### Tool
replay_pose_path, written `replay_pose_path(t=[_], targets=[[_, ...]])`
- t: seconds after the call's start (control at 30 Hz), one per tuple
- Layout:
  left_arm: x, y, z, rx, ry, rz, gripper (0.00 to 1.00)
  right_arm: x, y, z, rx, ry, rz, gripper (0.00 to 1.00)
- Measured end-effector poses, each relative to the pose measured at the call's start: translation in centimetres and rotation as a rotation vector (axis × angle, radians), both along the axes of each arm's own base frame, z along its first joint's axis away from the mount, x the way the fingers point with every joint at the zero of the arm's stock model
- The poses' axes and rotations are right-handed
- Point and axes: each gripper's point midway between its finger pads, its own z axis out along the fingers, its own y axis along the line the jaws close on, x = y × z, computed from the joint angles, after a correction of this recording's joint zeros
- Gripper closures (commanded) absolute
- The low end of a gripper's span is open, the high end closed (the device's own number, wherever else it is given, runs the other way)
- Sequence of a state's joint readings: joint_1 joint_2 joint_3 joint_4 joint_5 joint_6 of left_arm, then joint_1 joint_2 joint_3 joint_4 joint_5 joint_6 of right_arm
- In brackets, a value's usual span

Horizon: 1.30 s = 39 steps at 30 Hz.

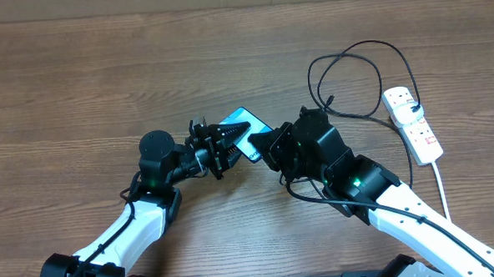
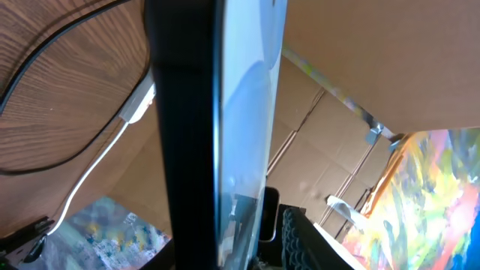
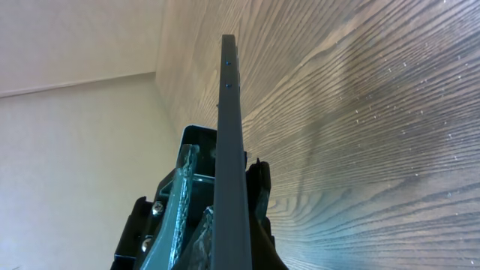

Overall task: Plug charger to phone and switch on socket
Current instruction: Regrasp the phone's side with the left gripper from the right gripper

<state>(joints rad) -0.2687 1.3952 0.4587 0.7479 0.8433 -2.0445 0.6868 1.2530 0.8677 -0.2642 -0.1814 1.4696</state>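
The phone (image 1: 245, 124) is held off the table at the middle, its light blue screen tilted. My right gripper (image 1: 268, 148) is shut on its lower right end; in the right wrist view the phone's dark edge (image 3: 229, 150) runs straight out from between the jaws. My left gripper (image 1: 229, 140) has its jaws around the phone's other end, open. One ridged finger (image 2: 300, 241) stands a small gap off the screen (image 2: 247, 112). The black charger cable (image 1: 344, 63) loops at the back right. The white socket (image 1: 414, 124) lies at the right, with a dark plug in its far end.
The socket's white cord (image 1: 440, 180) runs toward the table's front edge on the right. In the left wrist view a white cord (image 2: 94, 169) and the black cable (image 2: 45, 56) lie on the wood behind the phone. Cardboard walls rise beyond the table.
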Motion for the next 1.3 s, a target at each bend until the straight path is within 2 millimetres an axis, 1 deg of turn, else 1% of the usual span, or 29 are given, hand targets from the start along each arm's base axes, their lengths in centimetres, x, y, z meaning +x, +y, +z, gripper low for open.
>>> replay_pose_path(t=[0.1, 0.17, 0.27, 0.5, 0.63, 0.7, 0.83, 0.93, 0.97, 1.03, 1.1, 1.13, 1.23, 1.3], targets=[[-0.1, 0.1, -0.6, 0.009, 0.03, 0.004, 0.75, -0.4, 0.1, -0.2, -0.002, 0.017, 0.013, 0.96], [-0.1, 0.1, -1.0, 0.015, 0.048, 0.007, 0.78, -0.6, 0.1, -0.4, -0.004, 0.027, 0.019, 0.96], [-0.1, 0.1, -1.0, 0.017, 0.05, 0.009, 0.8, -0.6, 0.1, -0.4, -0.003, 0.03, 0.018, 0.96], [-0.1, 0.1, -1.1, 0.02, 0.048, 0.012, 0.94, -0.5, 0.0, -0.3, 0.017, 0.047, 0.003, 0.96], [0.0, 0.1, -1.1, 0.022, 0.041, 0.017, 0.96, -0.4, 0.0, -0.2, 0.039, 0.073, -0.016, 0.95], [0.0, 0.1, -1.1, 0.022, 0.042, 0.017, 0.96, -0.4, 0.0, -0.2, 0.04, 0.074, -0.016, 0.85], [0.1, 0.1, -1.2, 0.018, 0.057, 0.027, 0.96, -0.8, 0.0, -0.6, 0.019, 0.073, 0.009, 0.51], [0.4, 0.3, -1.6, 0.029, 0.073, 0.049, 0.96, -1.2, 0.4, -0.5, 0.019, 0.066, 0.038, 0.37], [0.4, 0.4, -1.9, 0.035, 0.085, 0.056, 0.96, -1.3, 0.4, -0.5, 0.018, 0.065, 0.045, 0.29], [0.3, 0.6, -2.8, 0.056, 0.114, 0.067, 0.96, -1.4, 0.5, -0.5, 0.019, 0.067, 0.052, 0.18], [0.2, 1.0, -4.2, 0.099, 0.151, 0.081, 0.96, -1.5, 0.5, -0.7, 0.012, 0.072, 0.056, 0.04], [0.1, 1.2, -5.0, 0.128, 0.164, 0.087, 0.96, -1.6, 0.4, -0.8, 0.008, 0.075, 0.057, 0.0], [-0.3, 1.9, -7.2, 0.224, 0.171, 0.095, 0.96, -1.8, -0.2, -1.6, -0.033, 0.093, 0.046, 0.0], [-0.5, 2.2, -8.1, 0.277, 0.151, 0.088, 0.96, -2.0, -0.9, -2.5, -0.071, 0.116, 0.025, 0.0]])
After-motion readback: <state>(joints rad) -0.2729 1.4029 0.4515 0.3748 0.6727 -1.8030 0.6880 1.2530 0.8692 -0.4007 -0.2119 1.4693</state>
